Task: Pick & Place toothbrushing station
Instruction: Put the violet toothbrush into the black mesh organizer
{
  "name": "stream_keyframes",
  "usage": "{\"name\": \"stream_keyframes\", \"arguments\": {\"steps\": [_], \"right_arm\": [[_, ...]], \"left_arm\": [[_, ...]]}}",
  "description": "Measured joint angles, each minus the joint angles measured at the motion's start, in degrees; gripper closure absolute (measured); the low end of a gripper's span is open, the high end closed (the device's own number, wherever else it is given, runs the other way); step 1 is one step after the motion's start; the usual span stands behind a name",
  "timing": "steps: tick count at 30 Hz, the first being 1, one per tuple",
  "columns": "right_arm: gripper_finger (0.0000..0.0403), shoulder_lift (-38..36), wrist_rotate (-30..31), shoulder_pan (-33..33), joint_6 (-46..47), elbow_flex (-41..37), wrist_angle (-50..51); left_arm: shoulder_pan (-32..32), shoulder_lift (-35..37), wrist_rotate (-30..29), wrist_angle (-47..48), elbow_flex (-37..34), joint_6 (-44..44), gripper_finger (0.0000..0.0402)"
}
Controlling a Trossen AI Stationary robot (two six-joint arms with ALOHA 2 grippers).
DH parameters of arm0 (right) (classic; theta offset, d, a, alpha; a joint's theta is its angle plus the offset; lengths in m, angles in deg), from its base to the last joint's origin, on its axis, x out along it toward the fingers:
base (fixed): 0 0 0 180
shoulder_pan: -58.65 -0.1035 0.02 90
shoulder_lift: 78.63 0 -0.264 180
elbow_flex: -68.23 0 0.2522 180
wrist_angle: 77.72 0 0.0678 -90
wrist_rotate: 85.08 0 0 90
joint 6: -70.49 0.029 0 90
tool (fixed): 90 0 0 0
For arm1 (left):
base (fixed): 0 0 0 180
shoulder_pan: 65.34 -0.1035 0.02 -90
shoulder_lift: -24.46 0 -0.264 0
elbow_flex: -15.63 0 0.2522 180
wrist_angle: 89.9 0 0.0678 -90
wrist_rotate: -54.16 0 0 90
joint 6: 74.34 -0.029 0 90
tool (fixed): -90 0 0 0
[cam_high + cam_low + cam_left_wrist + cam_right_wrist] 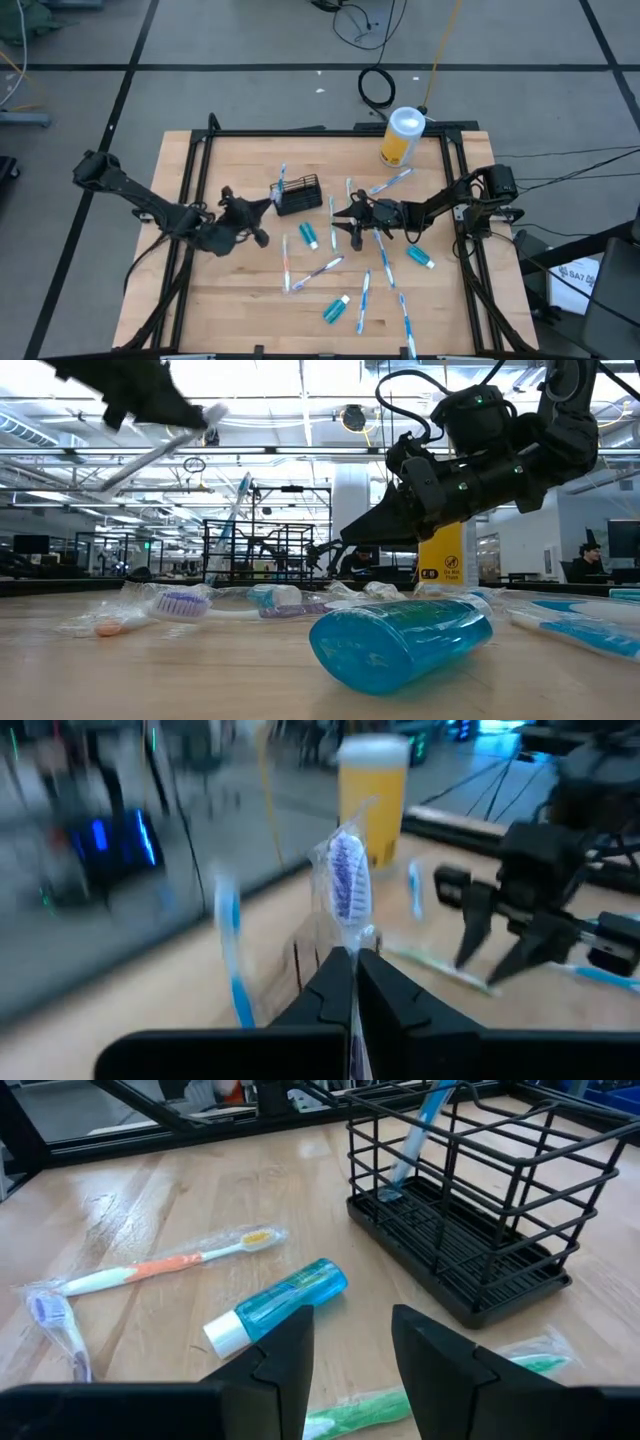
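Observation:
The black wire caddy [298, 195] stands on the table's far middle, with one blue toothbrush [415, 1135] leaning in it. My left gripper [258, 212] is just left of the caddy, raised above the table, and shut on a wrapped toothbrush with purple bristles [346, 880]. My right gripper [350, 1345] is open and empty, low over the table right of the caddy, above a green toothbrush. Several more wrapped toothbrushes and teal tubes [335, 308] lie scattered on the table. My left gripper pinches the wrapped toothbrush's neck [352, 942], just below the head, between its two fingers. The head sticks out beyond the fingertips. In the low view the brush [165, 445] is lifted clear of the table and slants down from the gripper.
A yellow canister with a white lid [402, 137] stands at the far right of the table. An orange-handled toothbrush [170, 1265], a purple-headed one [55, 1315] and a green one [400, 1400] lie around my right gripper. A teal tube [400, 640] lies near the front edge.

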Motion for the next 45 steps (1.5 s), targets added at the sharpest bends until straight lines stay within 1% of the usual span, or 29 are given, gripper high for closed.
{"name": "stream_keyframes", "arguments": {"steps": [3, 5, 8, 10, 12, 14, 16, 18, 20, 21, 22, 27, 31, 34, 38, 41, 45], "right_arm": [[0.0271, 0.00, 0.00, 0.00, -0.09, 0.00, 0.00], [0.0271, -0.02, 0.00, 0.00, -0.09, 0.00, 0.00], [0.0271, 0.00, 0.00, 0.00, -0.11, 0.00, 0.00], [0.0271, 0.00, 0.02, 0.00, -0.11, 0.00, 0.00], [0.0271, 0.00, 0.02, 0.00, -0.11, 0.00, 0.00], [0.0271, 0.00, 0.02, 0.00, -0.11, 0.00, 0.00], [0.0271, 0.00, 0.02, 0.00, -0.11, 0.00, 0.00], [0.0271, 0.00, 0.02, 0.00, -0.11, 0.00, 0.00], [0.0271, 0.00, 0.02, 0.00, -0.11, 0.00, 0.00], [0.0271, 0.00, 0.02, 0.00, -0.11, 0.00, 0.00], [0.0271, 0.00, 0.02, 0.00, -0.11, 0.00, 0.00], [0.0271, 0.00, 0.02, 0.00, -0.11, 0.00, 0.00], [0.0271, 0.00, 0.02, 0.00, -0.14, 0.00, 0.00], [0.0271, 0.00, 0.04, 0.00, -0.41, 0.00, 0.00], [0.0271, 0.00, 0.07, 0.00, -2.41, 0.00, 0.00], [0.0271, 0.00, 0.06, 0.00, -3.37, 0.00, 0.00], [0.0271, 0.00, 0.07, 0.00, -3.51, 0.00, 0.02]], "left_arm": [[-1.30, -0.09, 0.85, -12.41, 0.00, -16.00, 0.0397], [-2.97, -0.02, 4.12, -20.61, 0.00, -24.79, 0.0395], [-6.09, -0.04, 13.36, -30.28, 0.00, -34.79, 0.0398], [-8.50, -0.04, 20.23, -34.65, 0.02, -38.70, 0.0398], [-11.19, -0.04, 25.06, -36.60, 0.04, -40.97, 0.0397], [-13.90, -0.04, 27.45, -36.84, 0.04, -40.96, 0.0398], [-16.85, -0.03, 30.16, -37.03, -0.51, -39.17, 0.0398], [-19.82, -0.40, 35.12, -37.49, -2.01, -37.00, 0.0398], [-22.58, -2.24, 39.29, -40.68, -4.05, -34.57, 0.0399], [-23.66, -3.08, 40.30, -43.14, -5.48, -33.62, 0.0399], [-24.56, -3.79, 40.60, -46.23, -6.99, -33.06, 0.0399], [-27.03, -7.91, 40.95, -67.91, -15.30, -33.33, 0.0399], [-27.06, -12.44, 41.00, -80.39, -20.68, -33.83, 0.0400], [-27.07, -15.91, 40.82, -82.42, -22.85, -32.20, 0.0400], [-27.07, -20.30, 40.62, -86.75, -22.88, -33.39, 0.0400], [-27.07, -23.08, 40.09, -87.93, -22.87, -33.35, 0.0400], [-26.63, -25.47, 35.51, -87.18, -22.88, -31.57, 0.0399]]}}
